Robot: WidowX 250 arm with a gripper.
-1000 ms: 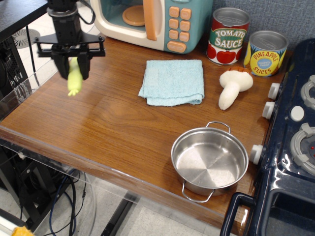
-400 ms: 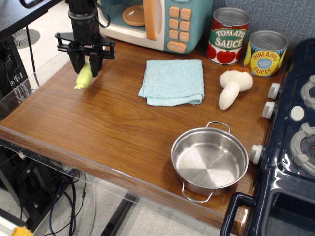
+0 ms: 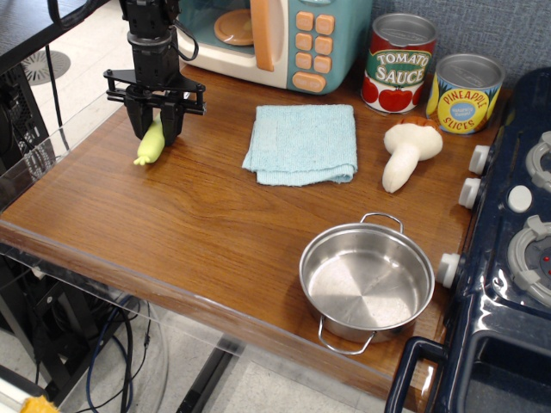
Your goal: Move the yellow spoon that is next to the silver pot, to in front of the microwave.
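The yellow spoon [image 3: 149, 144] shows as a pale yellow-green handle with its lower end touching the wooden table [image 3: 189, 224] at the left; its bowl is hidden behind the gripper. My gripper [image 3: 156, 129] points straight down and is shut on the spoon's upper part. It stands in front of the left part of the teal and cream microwave [image 3: 263, 39]. The silver pot [image 3: 367, 280] sits empty at the front right, far from the gripper.
A folded light blue cloth [image 3: 302, 143] lies in front of the microwave's keypad. A cream mushroom [image 3: 408, 153], a tomato sauce can [image 3: 398, 62] and a pineapple can [image 3: 465, 93] stand at the back right. A dark blue toy stove [image 3: 516, 249] borders the right side.
The gripper has moved right and toward the microwave with the spoon, then come down, so the spoon's lower end now meets the table.
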